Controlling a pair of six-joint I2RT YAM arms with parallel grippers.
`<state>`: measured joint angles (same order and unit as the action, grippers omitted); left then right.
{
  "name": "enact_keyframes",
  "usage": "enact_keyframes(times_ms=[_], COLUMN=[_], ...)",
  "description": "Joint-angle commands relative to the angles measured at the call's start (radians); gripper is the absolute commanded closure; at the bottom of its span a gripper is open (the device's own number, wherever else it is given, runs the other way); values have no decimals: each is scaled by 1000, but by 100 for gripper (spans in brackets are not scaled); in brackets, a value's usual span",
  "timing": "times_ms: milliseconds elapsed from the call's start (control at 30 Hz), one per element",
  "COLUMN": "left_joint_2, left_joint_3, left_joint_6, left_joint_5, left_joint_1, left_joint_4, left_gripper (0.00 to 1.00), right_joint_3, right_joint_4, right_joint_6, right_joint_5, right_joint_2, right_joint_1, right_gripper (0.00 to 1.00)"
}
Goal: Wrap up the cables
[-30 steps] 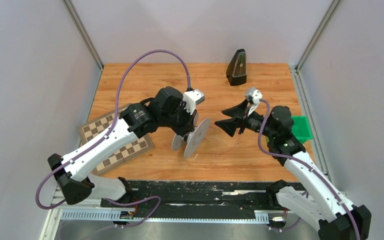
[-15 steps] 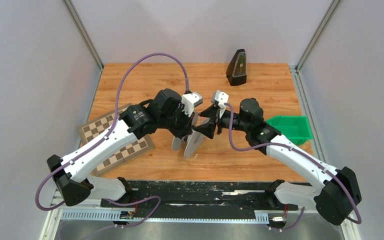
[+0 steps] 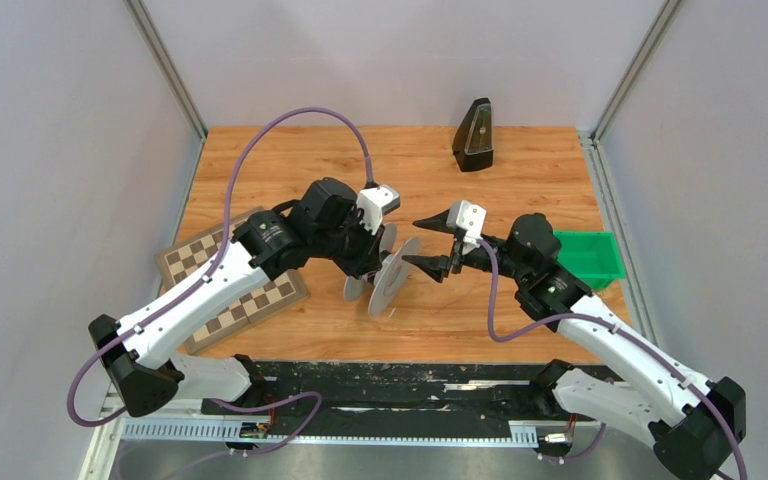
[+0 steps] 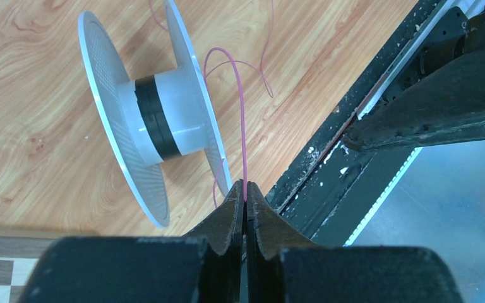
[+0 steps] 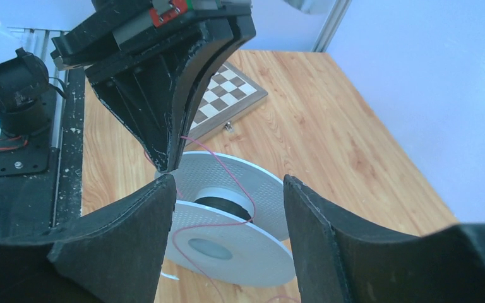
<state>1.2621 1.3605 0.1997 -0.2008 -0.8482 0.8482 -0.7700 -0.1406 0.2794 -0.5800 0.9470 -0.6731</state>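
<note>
Pink wire [image 4: 242, 113] nipped tight by left gripper [image 4: 245, 187], right gripper [image 5: 227, 183] wide beside spool [image 4: 158, 120], risks snapping under a jerk.

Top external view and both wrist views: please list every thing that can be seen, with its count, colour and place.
table: one, brown wood, under everything
spool: one, white with a black core, table middle
wire: one, thin red, from the spool to the left jaws
chessboard: one, brown and white, left edge
metronome: one, black, far side
bin: one, green, right edge
left arm: one, white and black, jaws shut on the wire
right arm: one, white and black, jaws open, facing the spool
</note>
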Motion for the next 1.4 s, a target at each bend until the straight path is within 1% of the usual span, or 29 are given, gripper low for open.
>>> enact_keyframes(times_ms=[0,233,300,333,367,400,500,533,600,700,767,800,900,967,1000,1033,1100,1167,1233,1367], left_joint_2=[-26,-30,-30,-30,-30,-32,-34,-37,-47,-67,-81,-91,-114,-149,-182,-201,-257,-303,-327,-316], left_joint_3=[-3,-2,-4,-7,-9,-14,-21,-23,-29,-49,-62,-69,-83,-102,-127,-159,-209,-249,-273,-297], left_joint_6=[2,4,1,-2,-3,-5,-5,-5,-6,-10,-10,-9,-10,-20,-24,-23,-17,-7,-1,1], left_joint_5=[-30,-45,-45,-44,-42,-37,-21,-3,29,52,59,71,110,127,137,146,172,211,238,247], left_joint_1=[5,5,5,5,5,6,10,11,13,17,21,23,24,24,24,24,24,26,34,43], left_joint_4=[-13,-14,-14,-15,-15,-16,-17,-17,-17,-31,-38,-41,-50,-71,-86,-120,-181,-223,-240,-247], left_gripper=[93,91,91,90,90,90,88,86,84,82,79,73,68,60,49,41,33,28,27,28], right_joint_3=[-22,-65,-79,-83,-84,-80,-49,-41,-30,-20,-15,-12,-6,4,12,19,35,45,50,52], right_joint_4=[-24,-34,-46,-57,-70,-95,-164,-173,-178,-178,-181,-184,-189,-193,-198,-201,-201,-204,-202,-204], right_joint_6=[82,99,96,89,77,65,44,44,45,53,59,59,52,49,51,55,65,74,83,96], right_joint_5=[-56,-76,-47,-21,-3,6,20,24,25,19,20,22,34,45,49,56,74,91,101,126], right_joint_2=[37,145,172,183,194,202,213,215,219,221,219,217,214,214,214,215,216,214,212,207], right_joint_1=[-6,-13,-24,-29,-33,-38,-49,-53,-57,-62,-67,-70,-75,-79,-81,-83,-86,-87,-86,-88], right_gripper=[35,38,41,44,48,55,85,92,99,100,100,100,100,100,100,100,100,100,100,100])
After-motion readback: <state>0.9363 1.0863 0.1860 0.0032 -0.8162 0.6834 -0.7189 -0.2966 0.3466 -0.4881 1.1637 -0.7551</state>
